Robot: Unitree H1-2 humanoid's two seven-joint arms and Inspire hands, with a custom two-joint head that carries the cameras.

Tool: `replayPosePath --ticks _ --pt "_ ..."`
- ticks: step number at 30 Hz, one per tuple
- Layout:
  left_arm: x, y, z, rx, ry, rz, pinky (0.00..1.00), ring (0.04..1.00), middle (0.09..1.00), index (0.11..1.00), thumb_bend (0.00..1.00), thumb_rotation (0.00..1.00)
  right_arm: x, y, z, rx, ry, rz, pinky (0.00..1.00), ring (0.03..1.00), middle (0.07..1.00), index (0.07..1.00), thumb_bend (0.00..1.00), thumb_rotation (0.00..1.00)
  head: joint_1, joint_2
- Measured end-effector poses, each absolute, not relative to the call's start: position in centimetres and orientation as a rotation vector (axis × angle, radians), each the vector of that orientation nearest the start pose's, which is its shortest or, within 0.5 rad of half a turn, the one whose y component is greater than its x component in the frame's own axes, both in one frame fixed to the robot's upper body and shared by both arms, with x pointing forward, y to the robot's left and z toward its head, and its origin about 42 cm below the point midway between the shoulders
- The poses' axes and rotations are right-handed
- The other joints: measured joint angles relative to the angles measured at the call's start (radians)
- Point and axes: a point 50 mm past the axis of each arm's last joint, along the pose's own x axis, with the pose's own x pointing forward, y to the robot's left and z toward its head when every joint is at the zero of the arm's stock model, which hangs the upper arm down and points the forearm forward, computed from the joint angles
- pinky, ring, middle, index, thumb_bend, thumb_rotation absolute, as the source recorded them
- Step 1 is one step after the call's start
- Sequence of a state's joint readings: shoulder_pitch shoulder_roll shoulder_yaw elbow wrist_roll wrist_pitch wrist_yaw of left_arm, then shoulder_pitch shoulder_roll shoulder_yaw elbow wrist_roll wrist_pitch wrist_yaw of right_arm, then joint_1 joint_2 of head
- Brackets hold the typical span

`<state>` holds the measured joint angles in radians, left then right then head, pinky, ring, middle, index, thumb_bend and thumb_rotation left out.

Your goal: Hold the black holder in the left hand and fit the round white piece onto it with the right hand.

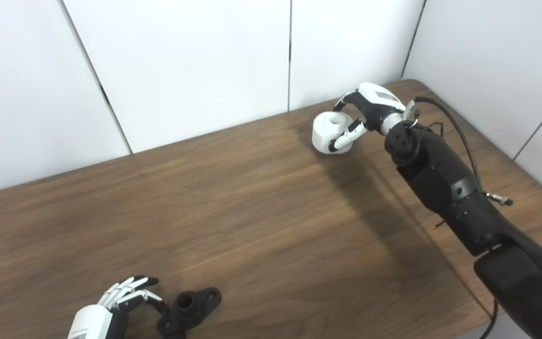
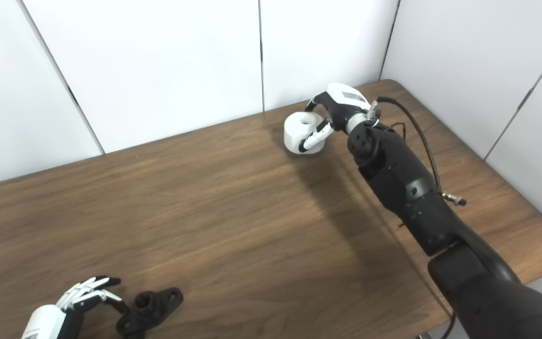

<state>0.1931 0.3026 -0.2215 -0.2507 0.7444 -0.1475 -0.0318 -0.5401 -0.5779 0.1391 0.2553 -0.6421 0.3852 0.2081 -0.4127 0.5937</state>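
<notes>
Count, task parts: one black holder (image 1: pixel 190 310) and one round white piece (image 1: pixel 331 133); two hands in view, one per arm.
Surface: both parts are sitting on a brown wooden table (image 1: pixel 233 202), which is backing onto white wall panels (image 1: pixel 191 61).
Black holder: it is lying flat near the table's front-left edge, a raised round socket in the middle with a flange ear to each side; a hole is showing in the far ear.
Left hand (image 1: pixel 111 308): it is resting just left of the holder with its fingers (image 1: pixel 125 288) close together and loosely curved and grasping nothing; one dark fingertip is reaching close to the holder's near side, contact cannot be told.
Round white piece: it is sitting at the far right of the table, close to the wall, a short cylinder with a hole in its top face.
Right hand (image 1: pixel 367 113): it is wrapping around the white piece, fingers curling over the far side and another across the front, grasping it; whether the piece is lifting off the table cannot be told.
Separation: the two parts are lying well apart, at opposite corners of the table.
View difference: the right eye view is showing the same scene displaced leftward, with more of the right wall and the table's right-hand corner; the left eye view is cropping that corner.
</notes>
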Motion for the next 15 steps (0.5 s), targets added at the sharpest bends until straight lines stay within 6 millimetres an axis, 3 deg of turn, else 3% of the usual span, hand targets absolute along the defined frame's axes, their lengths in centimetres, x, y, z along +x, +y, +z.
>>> replayPosePath --ticks 4,6,7,15 --pt "21.00 23.43 11.76 0.981 -0.226 -0.316 0.87 0.856 0.792 0.489 0.51 0.04 44.06 -37.24 24.31 -1.186 0.174 -0.114 0.99 0.976 0.864 0.588 0.82 0.20 0.005 0.002" --pt "20.99 23.42 11.77 0.980 -0.225 -0.315 0.87 0.855 0.791 0.489 0.51 0.04 44.06 -37.23 24.31 -1.184 0.173 -0.113 0.97 0.981 0.863 0.511 0.59 0.16 0.005 0.002" --pt "20.98 23.40 11.77 0.980 -0.224 -0.315 0.86 0.853 0.790 0.489 0.51 0.04 44.06 -37.23 24.31 -1.183 0.171 -0.113 0.96 0.981 0.862 0.500 0.56 0.15 0.005 0.002" --pt "20.98 23.31 11.80 0.977 -0.221 -0.310 0.86 0.850 0.789 0.488 0.51 0.04 44.02 -37.18 24.33 -1.182 0.147 -0.118 0.90 0.969 0.851 0.484 0.52 0.14 0.008 0.002"
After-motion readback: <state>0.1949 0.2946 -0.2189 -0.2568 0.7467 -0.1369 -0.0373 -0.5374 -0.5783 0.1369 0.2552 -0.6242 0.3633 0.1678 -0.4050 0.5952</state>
